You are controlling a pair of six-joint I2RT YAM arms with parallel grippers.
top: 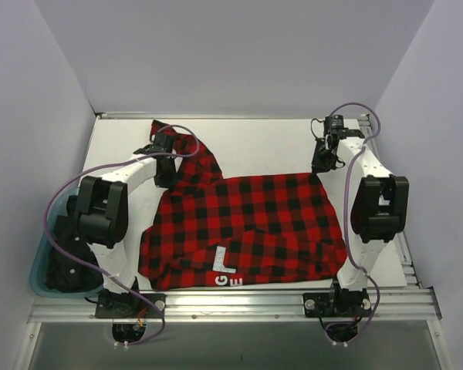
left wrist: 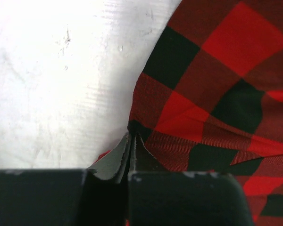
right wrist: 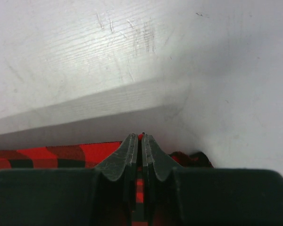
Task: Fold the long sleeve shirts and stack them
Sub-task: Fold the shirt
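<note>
The shirt (top: 247,227) lies spread on the table (top: 270,146), its body filling the middle and reaching toward 6 o'clock. One sleeve (top: 187,154) runs up toward 11 o'clock. White lettering (top: 224,266) shows near the shirt's near edge, at about 7 o'clock. The left gripper (top: 166,160) sits on that sleeve at about 10 o'clock. In its wrist view the left gripper (left wrist: 131,136) is clenched, its fingertips (left wrist: 118,157) pressed together on the cloth's edge where the check meets bare table. The right gripper (top: 324,158) is at the shirt's far right corner, about 2 o'clock. Its wrist view shows the right gripper (right wrist: 142,137) clenched too, with a thin strip of red cloth caught between its fingers (right wrist: 125,157) and more check just below them. A teal bin (top: 37,270) stands off the table's left side at 8 o'clock, beside the left arm's base, holding something dark that cannot be made out.
</note>
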